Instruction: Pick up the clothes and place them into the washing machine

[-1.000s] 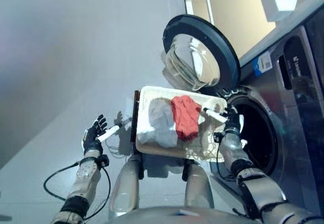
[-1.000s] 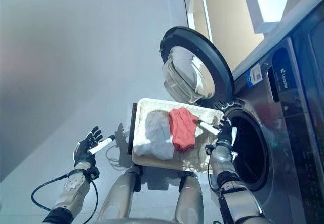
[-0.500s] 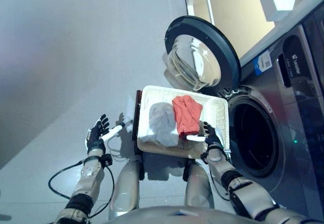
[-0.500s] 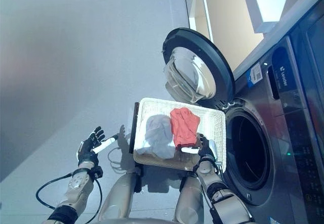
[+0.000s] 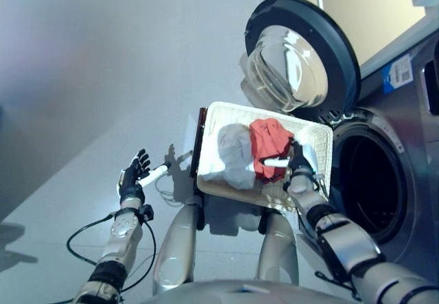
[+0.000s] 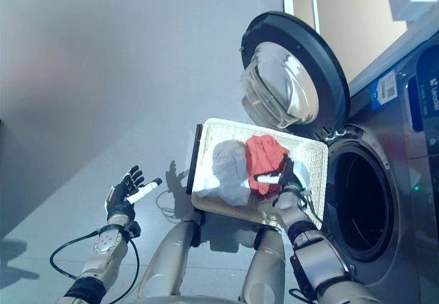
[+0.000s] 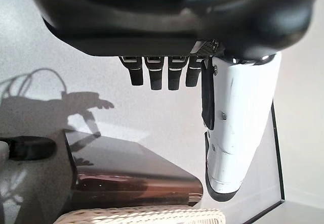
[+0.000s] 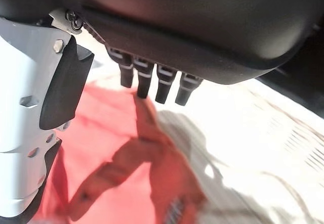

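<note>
Red garment (image 8: 101, 148) fills the lower left of the right wrist view beneath open right hand (image 5: 299, 161).

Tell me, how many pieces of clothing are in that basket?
2: a red garment on the side toward the washing machine, under the open right hand, and a grey garment beside it in the basket. More might be hidden beneath.

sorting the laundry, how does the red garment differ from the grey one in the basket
The red garment lies nearer the washing machine; the grey garment lies on the basket's far side from it. The red one looks smaller and flatter, the grey one bulkier and more heaped. The right hand, open, is over the red garment's edge; no hand is near the grey one. Both are crumpled, side by side in the white wicker basket.
</note>
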Tool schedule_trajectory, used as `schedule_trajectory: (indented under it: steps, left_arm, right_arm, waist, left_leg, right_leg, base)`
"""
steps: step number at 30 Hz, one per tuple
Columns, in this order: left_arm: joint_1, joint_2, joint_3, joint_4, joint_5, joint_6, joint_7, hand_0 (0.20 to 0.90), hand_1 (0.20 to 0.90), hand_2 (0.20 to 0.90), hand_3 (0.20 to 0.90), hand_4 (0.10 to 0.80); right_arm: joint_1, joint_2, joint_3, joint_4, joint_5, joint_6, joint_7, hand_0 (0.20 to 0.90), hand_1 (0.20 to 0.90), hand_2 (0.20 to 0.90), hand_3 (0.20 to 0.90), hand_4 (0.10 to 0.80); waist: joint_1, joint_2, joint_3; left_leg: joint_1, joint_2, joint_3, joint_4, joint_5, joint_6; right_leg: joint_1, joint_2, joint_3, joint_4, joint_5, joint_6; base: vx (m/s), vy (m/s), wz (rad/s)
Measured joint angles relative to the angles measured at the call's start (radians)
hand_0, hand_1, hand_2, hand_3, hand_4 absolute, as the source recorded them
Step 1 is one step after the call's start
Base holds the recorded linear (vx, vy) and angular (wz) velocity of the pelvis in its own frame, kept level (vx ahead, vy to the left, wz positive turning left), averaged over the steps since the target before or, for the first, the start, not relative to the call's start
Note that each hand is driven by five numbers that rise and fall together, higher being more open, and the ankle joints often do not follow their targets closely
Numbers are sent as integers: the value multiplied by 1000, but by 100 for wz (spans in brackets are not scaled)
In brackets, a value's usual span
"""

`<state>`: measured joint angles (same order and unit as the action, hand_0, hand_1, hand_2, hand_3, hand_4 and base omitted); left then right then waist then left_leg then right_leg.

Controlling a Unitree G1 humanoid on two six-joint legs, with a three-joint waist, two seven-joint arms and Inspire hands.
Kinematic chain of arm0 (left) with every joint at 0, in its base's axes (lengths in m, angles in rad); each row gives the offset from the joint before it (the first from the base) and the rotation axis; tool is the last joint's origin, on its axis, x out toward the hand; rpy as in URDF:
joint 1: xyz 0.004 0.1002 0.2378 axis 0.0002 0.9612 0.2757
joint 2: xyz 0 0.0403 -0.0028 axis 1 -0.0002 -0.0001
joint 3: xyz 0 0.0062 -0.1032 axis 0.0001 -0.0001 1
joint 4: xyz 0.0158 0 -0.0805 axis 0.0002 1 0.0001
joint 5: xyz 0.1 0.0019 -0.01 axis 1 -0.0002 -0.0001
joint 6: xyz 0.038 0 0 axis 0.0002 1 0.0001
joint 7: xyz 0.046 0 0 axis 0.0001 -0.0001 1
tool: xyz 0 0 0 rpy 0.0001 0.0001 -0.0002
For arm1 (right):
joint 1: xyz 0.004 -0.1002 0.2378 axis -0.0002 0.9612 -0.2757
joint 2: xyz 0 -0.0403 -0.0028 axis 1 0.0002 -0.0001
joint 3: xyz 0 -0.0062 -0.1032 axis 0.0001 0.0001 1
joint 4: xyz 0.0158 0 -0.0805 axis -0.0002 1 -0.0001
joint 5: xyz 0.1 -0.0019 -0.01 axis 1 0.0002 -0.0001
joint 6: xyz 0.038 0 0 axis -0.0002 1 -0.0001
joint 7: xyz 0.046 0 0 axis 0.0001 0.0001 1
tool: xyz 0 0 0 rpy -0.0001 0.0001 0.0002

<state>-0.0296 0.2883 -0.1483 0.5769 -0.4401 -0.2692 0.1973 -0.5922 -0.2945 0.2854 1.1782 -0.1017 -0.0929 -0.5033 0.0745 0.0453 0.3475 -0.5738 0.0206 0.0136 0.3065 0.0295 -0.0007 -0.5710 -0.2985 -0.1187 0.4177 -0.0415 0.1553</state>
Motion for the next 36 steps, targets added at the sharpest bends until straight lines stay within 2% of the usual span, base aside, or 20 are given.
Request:
schedule_trajectory:
  steps: [4,11,23,25,32,35,36]
  left_arm:
    - [1,1,-2,-5,2,0,-1,900,900,900,900,800]
    - [31,15,3,-109,-1,0,-9,900,900,900,900,800]
    - [58,62,-13,-196,-13,1,-42,900,900,900,900,800]
    - [75,66,-13,-222,-26,1,-47,900,900,900,900,800]
    - [87,83,-14,-224,-26,1,-66,900,900,900,900,800]
    - [89,82,-16,-225,-27,1,-67,900,900,900,900,800]
    - [92,84,-18,-225,-27,1,-68,900,900,900,900,800]
  right_arm:
    - [-16,-3,39,14,-75,21,1,900,900,900,900,800]
    - [-58,-8,43,104,-129,73,-4,900,900,900,900,800]
    - [-131,-30,68,155,-138,75,-1,900,900,900,900,800]
    - [-148,-31,68,172,-138,78,0,900,900,900,900,800]
    - [-160,-28,79,171,-152,93,-1,900,900,900,900,800]
    - [-161,-26,102,181,-169,95,-1,900,900,900,900,800]
    - [-161,-26,109,183,-172,96,-1,702,702,702,702,659]
  waist:
    - [7,-2,5]
    - [28,4,15]
    - [52,7,17]
    - [53,8,18]
    - [53,8,16]
    - [53,7,13]
    - [57,7,10]
  left_leg:
    - [-38,1,-12,39,-12,-7]
    - [-99,-1,-24,102,-28,-8]
    - [-220,0,-25,225,-63,-4]
    - [-232,0,-25,248,-76,3]
    - [-259,0,-24,265,-77,3]
    - [-272,0,-28,286,-88,0]
    - [-276,-1,-27,286,-86,-2]
  right_leg:
    - [-34,-6,-1,42,-16,-5]
    - [-87,-13,1,105,-34,-11]
    - [-200,-16,26,200,-53,-14]
    - [-209,-19,28,217,-58,-14]
    - [-241,-19,39,236,-62,-8]
    - [-253,-21,39,262,-85,-3]
    - [-258,-21,42,264,-78,-14]
  base:
    - [-14,-2,7]
    - [-18,20,4]
    - [-17,6,0]
    - [0,0,0]
    - [24,-8,-1]
    - [-12,-1,4]
    - [69,-19,2]
